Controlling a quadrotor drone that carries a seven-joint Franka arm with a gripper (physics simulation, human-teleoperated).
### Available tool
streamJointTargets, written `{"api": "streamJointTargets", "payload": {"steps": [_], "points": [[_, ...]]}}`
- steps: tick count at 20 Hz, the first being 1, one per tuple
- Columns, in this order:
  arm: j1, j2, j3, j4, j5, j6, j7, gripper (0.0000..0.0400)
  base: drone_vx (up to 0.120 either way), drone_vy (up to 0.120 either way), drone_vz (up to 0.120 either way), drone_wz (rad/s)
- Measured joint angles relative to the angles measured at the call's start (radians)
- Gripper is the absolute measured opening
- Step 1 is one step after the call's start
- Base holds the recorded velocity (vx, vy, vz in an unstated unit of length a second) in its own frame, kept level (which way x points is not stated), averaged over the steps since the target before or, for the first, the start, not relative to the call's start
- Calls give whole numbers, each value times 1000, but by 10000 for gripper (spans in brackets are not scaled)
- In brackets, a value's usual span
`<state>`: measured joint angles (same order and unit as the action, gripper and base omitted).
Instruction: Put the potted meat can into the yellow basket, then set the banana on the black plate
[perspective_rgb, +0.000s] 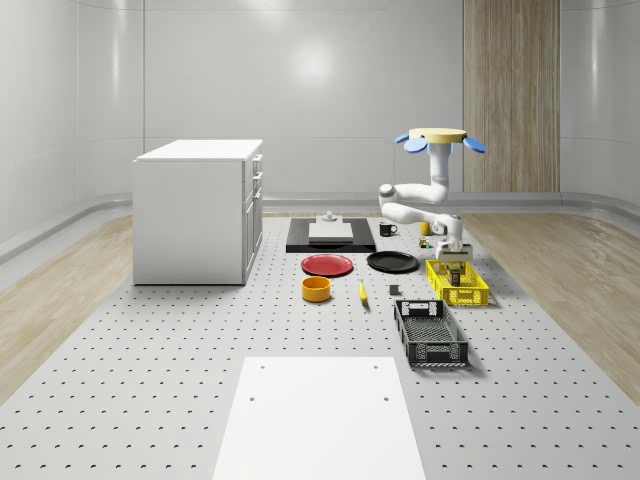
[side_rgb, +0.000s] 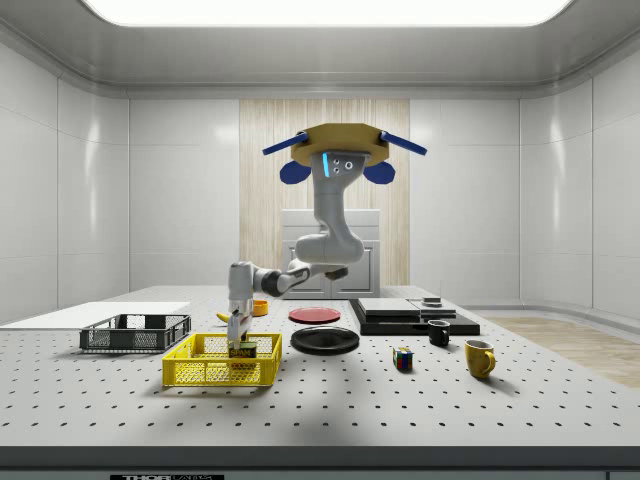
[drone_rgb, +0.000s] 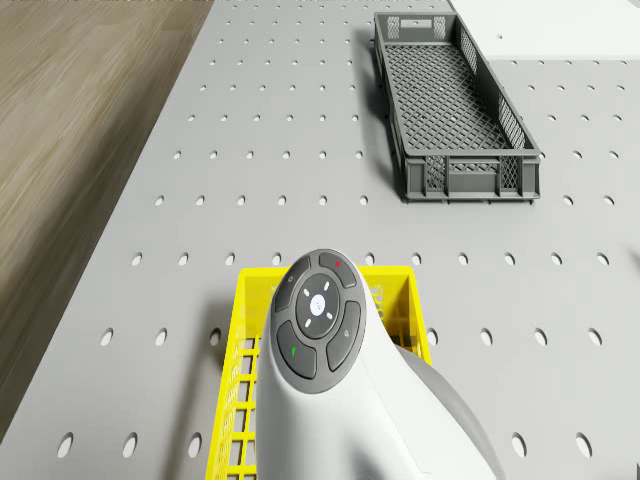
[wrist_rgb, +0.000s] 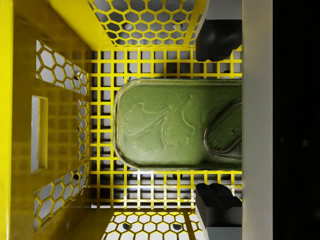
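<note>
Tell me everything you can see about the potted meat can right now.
The potted meat can is a rounded-rectangular tin with a greenish, embossed lid carrying a leaf-like relief and an oval pull tab, metallic in look. It sits upright inside the yellow basket, over the mesh floor near one end wall. The gripper is directly above it, a dark fingertip showing past each long side with a gap between, so it looks released. In the side view the can stands low within the basket, under the hovering drone's lowered arm.

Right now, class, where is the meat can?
The meat can sits inside the yellow basket, on its mesh floor between the end effector's fingers. In the side view, the basket stands left of the black plate.
</note>
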<state>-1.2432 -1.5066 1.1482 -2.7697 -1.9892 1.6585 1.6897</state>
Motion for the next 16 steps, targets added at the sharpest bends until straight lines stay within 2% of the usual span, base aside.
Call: {"api": "streamJointTargets", "payload": {"steps": [4, 6, 16], "points": [[4, 2, 12, -5, 11, -7, -1, 389, 0, -10, 120, 0], [5, 3, 15, -7, 14, -10, -2, 394, 120, -120, 120, 0], [9, 7, 19, -9, 17, -15, -3, 399, 120, -120, 4, 0]]}}
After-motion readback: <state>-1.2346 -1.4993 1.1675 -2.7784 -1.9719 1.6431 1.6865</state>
